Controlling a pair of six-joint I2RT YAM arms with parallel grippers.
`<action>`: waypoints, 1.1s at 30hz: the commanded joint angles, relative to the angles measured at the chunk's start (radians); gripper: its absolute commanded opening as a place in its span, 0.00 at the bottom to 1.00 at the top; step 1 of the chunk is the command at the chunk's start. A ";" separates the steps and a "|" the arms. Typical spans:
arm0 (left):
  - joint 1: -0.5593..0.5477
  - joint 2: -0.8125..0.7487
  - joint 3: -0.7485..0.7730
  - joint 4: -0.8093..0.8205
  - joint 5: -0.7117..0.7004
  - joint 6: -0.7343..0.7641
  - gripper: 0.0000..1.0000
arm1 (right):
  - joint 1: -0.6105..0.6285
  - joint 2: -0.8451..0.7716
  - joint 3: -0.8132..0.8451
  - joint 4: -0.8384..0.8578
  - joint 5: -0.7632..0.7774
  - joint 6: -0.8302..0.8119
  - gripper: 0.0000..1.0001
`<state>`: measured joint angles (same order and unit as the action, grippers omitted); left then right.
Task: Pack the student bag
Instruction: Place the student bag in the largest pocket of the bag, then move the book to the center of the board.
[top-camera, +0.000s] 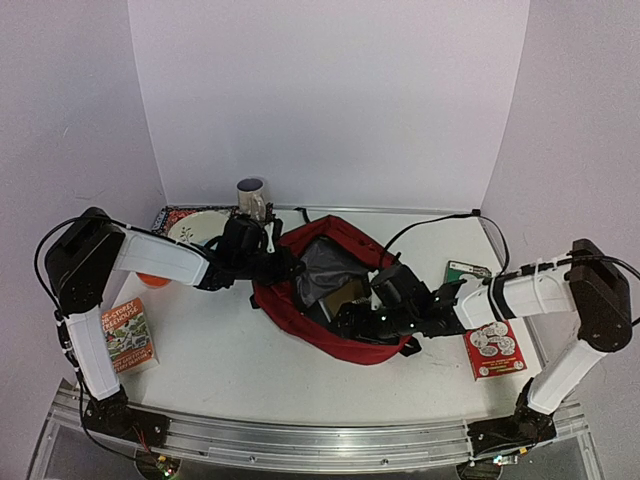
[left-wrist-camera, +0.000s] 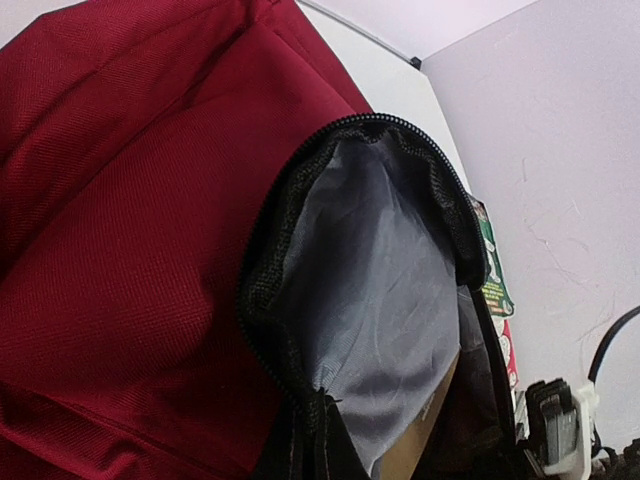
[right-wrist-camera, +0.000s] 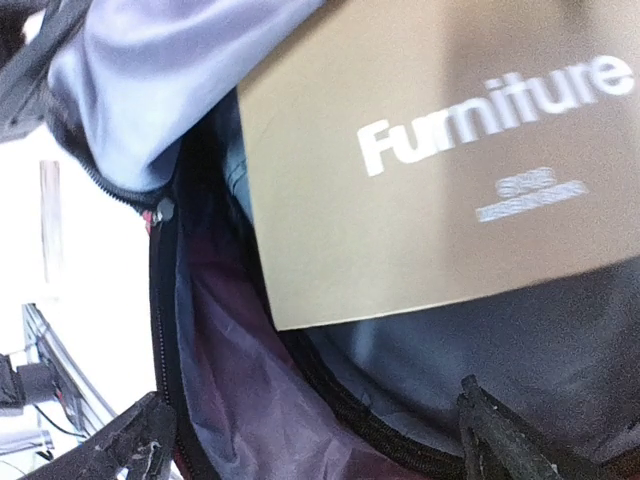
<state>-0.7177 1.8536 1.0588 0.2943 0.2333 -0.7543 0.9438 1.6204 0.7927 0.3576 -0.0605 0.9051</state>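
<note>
Student bag (top-camera: 335, 338) lies mid-worktop (top-camera: 220, 350), mouth open. Left end effector (top-camera: 272, 263) clenched on its left rim. Right end effector (right-wrist-camera: 320, 440) released, fingers spread at the mouth; tan "Furniture" book (right-wrist-camera: 420, 180) inside.

Bag (top-camera: 288, 308): dark red soft fabric backpack with black zips and straps.
Place: middle of the table (top-camera: 220, 350), lying slumped.
Mouth: main zip (left-wrist-camera: 262, 250) undone, opening gaping wide and facing upward.
Lining (left-wrist-camera: 370, 300): pale grey, smooth, showing through the opening.
Contents: tan book (right-wrist-camera: 420, 170) with the white word "Furniture", resting inside against the lining.
</note>
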 joint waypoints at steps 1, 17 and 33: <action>-0.029 -0.003 0.021 0.031 0.002 0.022 0.05 | 0.040 -0.077 -0.005 -0.060 0.108 -0.008 0.98; -0.007 -0.238 -0.010 -0.158 -0.196 0.123 0.78 | 0.039 -0.095 0.226 -0.155 0.425 -0.254 0.98; 0.168 -0.434 -0.100 -0.743 -0.596 0.040 0.99 | 0.039 -0.254 0.140 -0.156 0.509 -0.394 0.98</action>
<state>-0.6541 1.4842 1.0100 -0.2418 -0.2501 -0.6563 0.9840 1.4032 0.9427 0.2096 0.3951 0.5709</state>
